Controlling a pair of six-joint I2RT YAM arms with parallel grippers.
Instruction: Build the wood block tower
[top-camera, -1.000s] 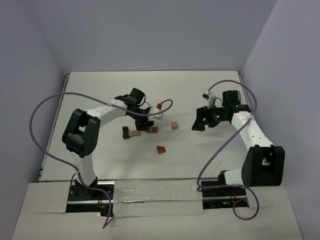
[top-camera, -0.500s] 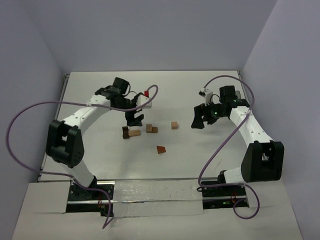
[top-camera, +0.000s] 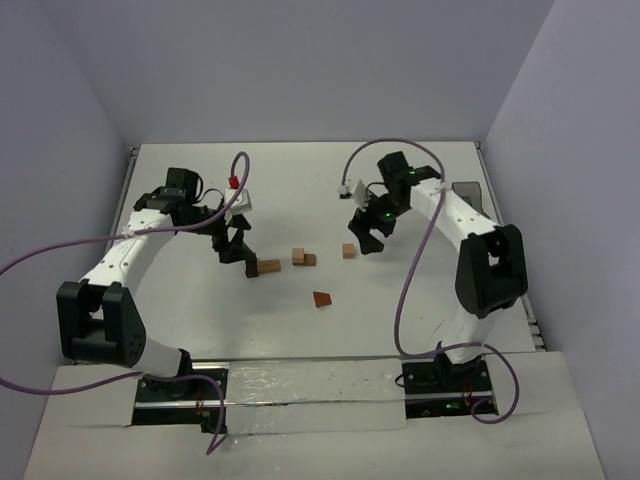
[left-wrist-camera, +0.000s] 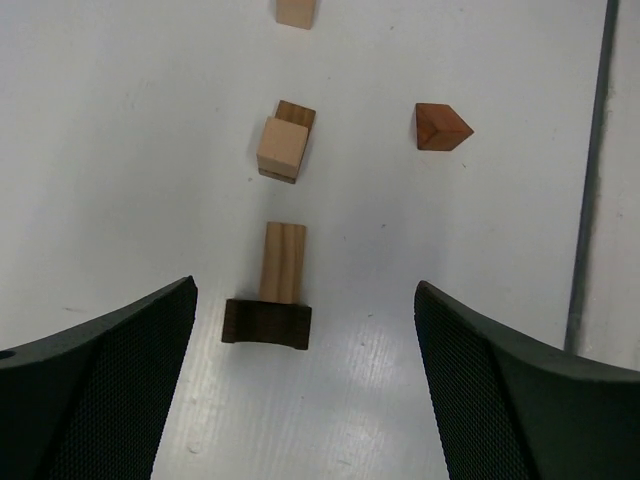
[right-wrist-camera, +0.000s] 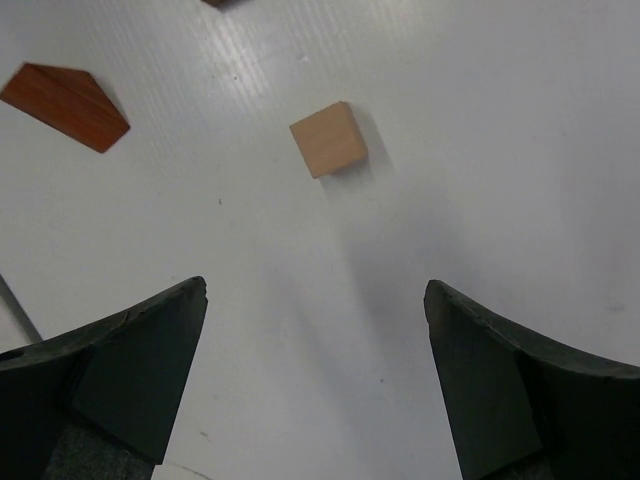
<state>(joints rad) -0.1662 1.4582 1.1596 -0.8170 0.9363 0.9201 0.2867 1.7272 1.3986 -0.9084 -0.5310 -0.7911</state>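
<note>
The wood block tower is only just begun on the white table. A dark brown arch block (left-wrist-camera: 266, 324) lies flat with a long tan block (left-wrist-camera: 283, 262) touching its far side. Beyond them a tan cube (left-wrist-camera: 279, 148) rests on a darker brown piece (left-wrist-camera: 296, 111). The reddish-brown wedge (left-wrist-camera: 441, 127) lies alone, also visible from above (top-camera: 321, 299). My left gripper (top-camera: 237, 247) hangs open just left of the arch, holding nothing. My right gripper (top-camera: 365, 238) is open above a single tan cube (right-wrist-camera: 328, 139), which lies ahead of its fingertips.
The blocks sit in a loose row across the table's middle (top-camera: 300, 258). Purple cables loop from both arms. The table's right edge strip (left-wrist-camera: 590, 170) runs close to the wedge in the left wrist view. Grey walls close in the far side and both flanks.
My left gripper opened over the tan cube on the brown piece, then drew back left past the arch block. My right arm swung left to the single tan cube.
</note>
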